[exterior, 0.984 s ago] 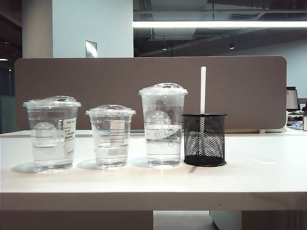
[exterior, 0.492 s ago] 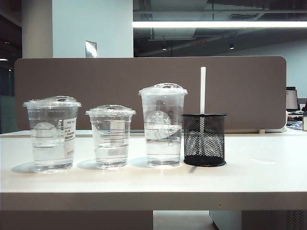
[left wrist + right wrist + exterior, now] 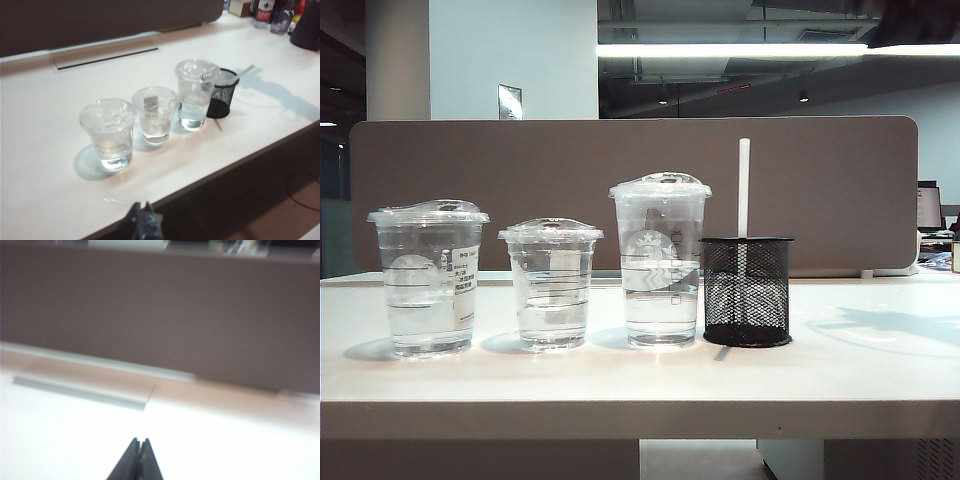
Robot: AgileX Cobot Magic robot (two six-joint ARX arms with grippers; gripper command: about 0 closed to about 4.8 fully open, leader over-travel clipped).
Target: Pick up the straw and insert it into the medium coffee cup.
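The white straw (image 3: 743, 185) stands upright in a black mesh holder (image 3: 747, 292), and the left wrist view shows the straw (image 3: 243, 73) leaning out of it. The medium coffee cup (image 3: 428, 280), clear, with a white sticker, is the leftmost of three; the left wrist view also shows the cup (image 3: 109, 132). My left gripper (image 3: 141, 205) is shut and empty, high over the table's front edge, well short of the cups. My right gripper (image 3: 139, 441) is shut and empty over bare white table, facing the brown partition. A dark part of the right arm (image 3: 915, 20) shows at the upper right.
A short clear cup (image 3: 551, 285) and a tall logo cup (image 3: 660, 265) stand between the medium cup and the holder. The brown partition (image 3: 620, 170) runs along the back. A cable slot (image 3: 80, 392) lies in the tabletop. Bottles (image 3: 263, 10) stand at the far corner.
A dark part of the right arm has entered the exterior view's upper right corner, and its shadow now falls on the table at the right. Cups, holder and straw have not moved.
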